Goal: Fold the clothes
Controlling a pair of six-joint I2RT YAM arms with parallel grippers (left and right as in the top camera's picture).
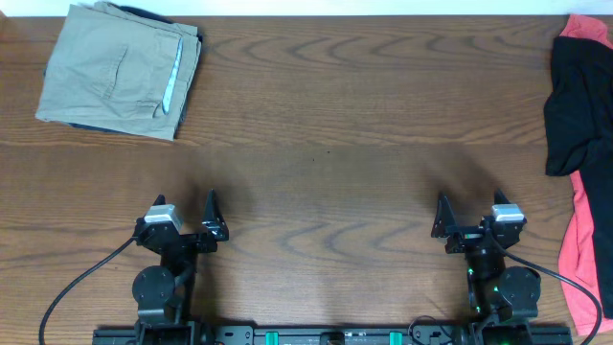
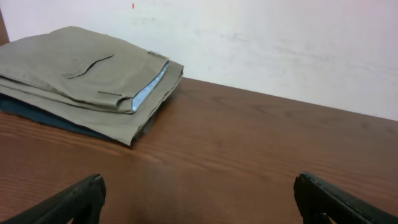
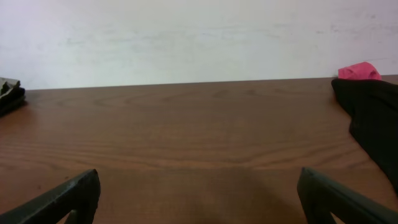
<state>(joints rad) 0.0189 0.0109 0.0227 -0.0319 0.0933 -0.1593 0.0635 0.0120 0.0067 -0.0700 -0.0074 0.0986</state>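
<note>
The khaki-beige shorts [image 1: 120, 69] lie folded at the table's far left corner, pale lining showing at one edge, on top of a dark navy garment. They also show in the left wrist view [image 2: 87, 78]. My left gripper [image 1: 184, 213] is open and empty near the front edge, well short of the shorts; its fingers show wide apart in the left wrist view [image 2: 199, 196]. My right gripper [image 1: 469, 213] is open and empty at the front right, fingers wide apart in the right wrist view [image 3: 199, 196].
A black garment [image 1: 578, 105] over a pink-red one [image 1: 584, 249] lies along the right edge of the wooden table [image 1: 326, 163]; it also shows in the right wrist view [image 3: 373, 112]. A white wall stands behind the table.
</note>
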